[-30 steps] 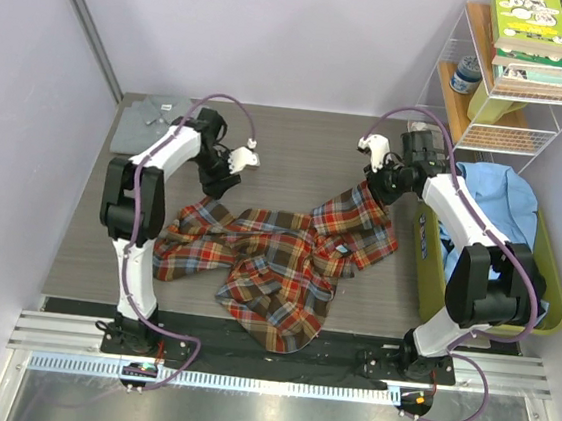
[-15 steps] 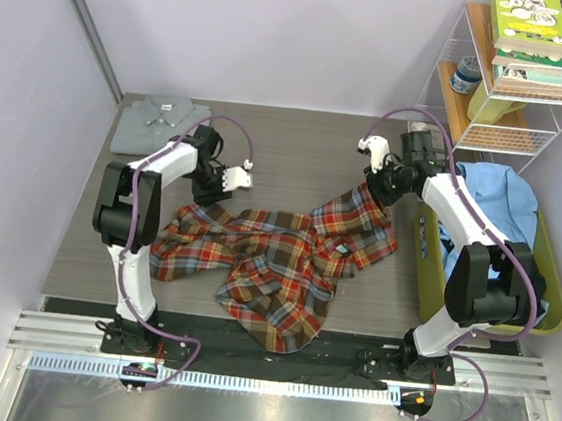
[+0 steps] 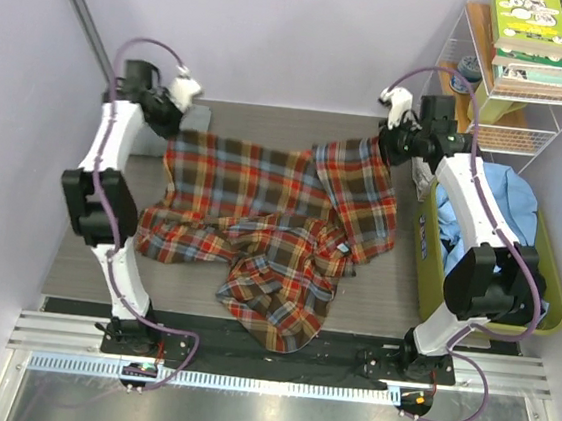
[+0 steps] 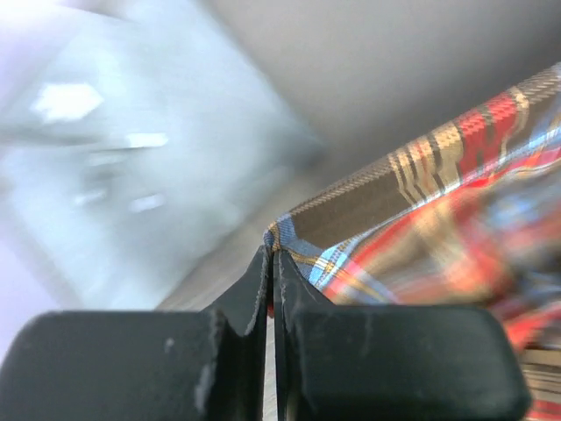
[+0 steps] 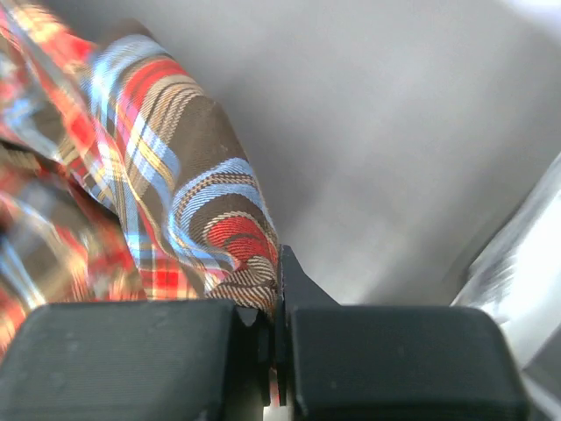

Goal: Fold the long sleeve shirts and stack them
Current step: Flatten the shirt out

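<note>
While the plaid shirt [image 3: 263, 194] hung spread, left gripper [image 4: 270, 259]: clamped on its corner
right gripper [image 5: 276, 263]: pinched tight on the opposite edge
advice: keeping tension level looked wise

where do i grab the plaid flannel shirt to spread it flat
Its two far corners, one end effector from each outer side: the red-orange, brown and blue plaid flannel shirt spreads wide between the left end effector and right end effector pinching its edge; the near half lies bunched.
</note>
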`<state>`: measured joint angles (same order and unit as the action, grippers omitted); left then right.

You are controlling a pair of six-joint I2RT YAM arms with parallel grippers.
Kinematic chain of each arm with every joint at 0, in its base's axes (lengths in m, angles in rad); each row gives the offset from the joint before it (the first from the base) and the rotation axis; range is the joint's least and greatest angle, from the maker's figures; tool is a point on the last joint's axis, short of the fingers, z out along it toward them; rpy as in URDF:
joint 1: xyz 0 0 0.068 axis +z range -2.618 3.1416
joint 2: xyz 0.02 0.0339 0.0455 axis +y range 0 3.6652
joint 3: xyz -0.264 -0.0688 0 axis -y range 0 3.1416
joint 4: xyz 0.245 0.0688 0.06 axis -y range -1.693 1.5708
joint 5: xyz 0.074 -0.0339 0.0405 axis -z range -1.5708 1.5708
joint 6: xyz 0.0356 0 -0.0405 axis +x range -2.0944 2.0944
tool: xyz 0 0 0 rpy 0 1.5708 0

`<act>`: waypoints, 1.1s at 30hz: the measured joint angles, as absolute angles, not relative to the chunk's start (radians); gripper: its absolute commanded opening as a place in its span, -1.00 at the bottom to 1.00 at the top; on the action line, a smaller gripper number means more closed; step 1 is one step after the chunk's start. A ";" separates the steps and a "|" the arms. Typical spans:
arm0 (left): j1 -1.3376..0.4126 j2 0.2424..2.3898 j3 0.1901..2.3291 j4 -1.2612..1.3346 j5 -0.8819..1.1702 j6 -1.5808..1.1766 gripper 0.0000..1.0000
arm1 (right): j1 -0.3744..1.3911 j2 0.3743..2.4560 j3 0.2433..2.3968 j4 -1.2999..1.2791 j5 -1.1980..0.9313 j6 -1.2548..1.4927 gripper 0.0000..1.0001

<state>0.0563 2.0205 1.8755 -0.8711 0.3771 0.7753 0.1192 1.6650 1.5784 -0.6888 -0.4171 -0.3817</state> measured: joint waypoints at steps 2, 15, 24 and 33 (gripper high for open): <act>0.117 1.937 1.910 -0.815 0.418 0.645 -1.00 | 0.113 1.664 1.650 -0.653 -0.419 -0.336 -0.98; 0.183 1.145 1.689 -0.453 0.451 0.192 -1.00 | 0.114 1.308 1.765 -0.463 -0.307 -0.153 -0.98; 0.184 0.763 1.682 -0.372 0.356 0.104 -0.99 | 0.114 0.907 1.865 -0.352 -0.224 -0.152 -0.98; 0.186 0.717 1.926 -0.294 0.272 0.089 -0.99 | 0.111 0.885 2.138 -0.251 -0.182 -0.253 -0.98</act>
<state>0.1864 0.7174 1.9263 -0.2943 0.2722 0.0887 0.1112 0.8848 2.1384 -0.2508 -0.1822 -0.2535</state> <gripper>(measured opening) 0.005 0.025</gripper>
